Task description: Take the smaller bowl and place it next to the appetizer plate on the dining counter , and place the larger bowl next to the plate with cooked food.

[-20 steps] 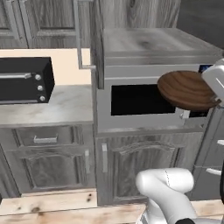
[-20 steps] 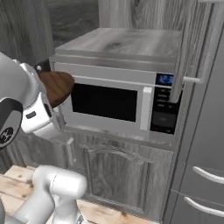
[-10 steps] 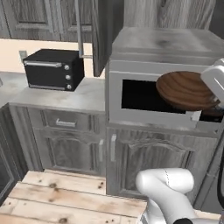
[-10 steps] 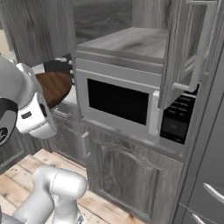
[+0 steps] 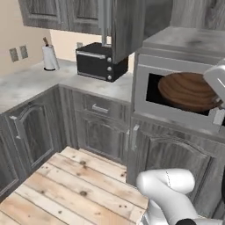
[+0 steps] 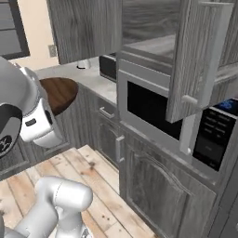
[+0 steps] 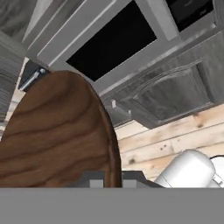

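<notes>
Dark brown wood grain marks the smaller bowl, which hangs in the air in front of the microwave, at the height of its dark door window. In the left base view the bowl overlaps that window, with the white wrist of the arm at its right edge. In the right base view the smaller bowl shows left of the microwave, partly hidden behind the white arm. In the hand view the smaller bowl lies close under the camera, its rim running down to the dark finger tips; the jaws are clenched on the bowl's rim, though the contact itself is mostly hidden.

Left of the microwave, a grey stone-look surface runs along the wall and around a corner. On it, just beside the microwave, stands a black toaster oven; farther left from the microwave stands a white paper-towel roll. Grey wooden cabinets sit under the surface and below the microwave. Above the microwave, an upper cabinet door stands open, swung out in front of it. Pale wooden planks cover the floor below the microwave.
</notes>
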